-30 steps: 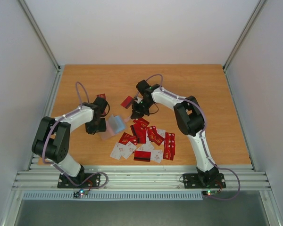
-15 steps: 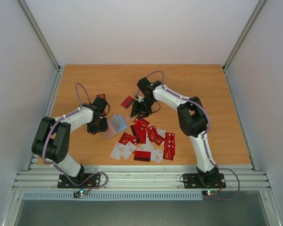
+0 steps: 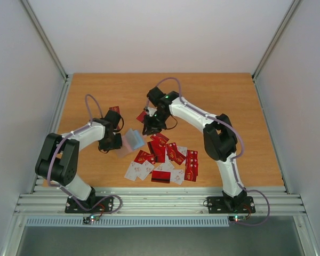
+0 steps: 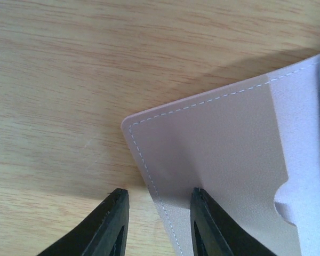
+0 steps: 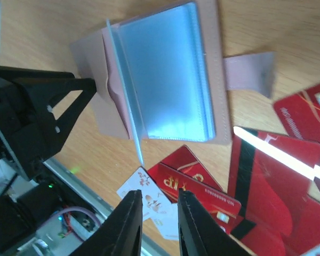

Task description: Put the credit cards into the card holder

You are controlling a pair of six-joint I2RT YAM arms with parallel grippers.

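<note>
Seen from above, a wooden table [image 3: 245, 106] carries two arms. The left pincer [image 3: 118, 144] sits low at the left edge of the card holder [image 3: 132, 140], which lies open just left of centre. The right pincer [image 3: 148, 128] hangs just behind the holder, close to a lone red card [image 3: 142, 116]. Most of the credit cards [image 3: 168, 158] lie in a loose heap to the right of the holder and nearer the arm bases, with red and white faces mixed. A second red card [image 3: 114, 109] lies behind the left arm. In the left wrist view, the two black fingers [image 4: 116, 226] stand apart. One is over bare wood and the other over the holder's pale stitched flap, whose edge runs between them; whether they touch it cannot be told. In the right wrist view, the fingers [image 5: 129, 226] stand a narrow gap apart with nothing between them, above the edge of the heap. The holder lies spread beyond them, showing its clear bluish sleeves, with a strap tab [image 5: 248, 72] sticking out on one side.
</note>
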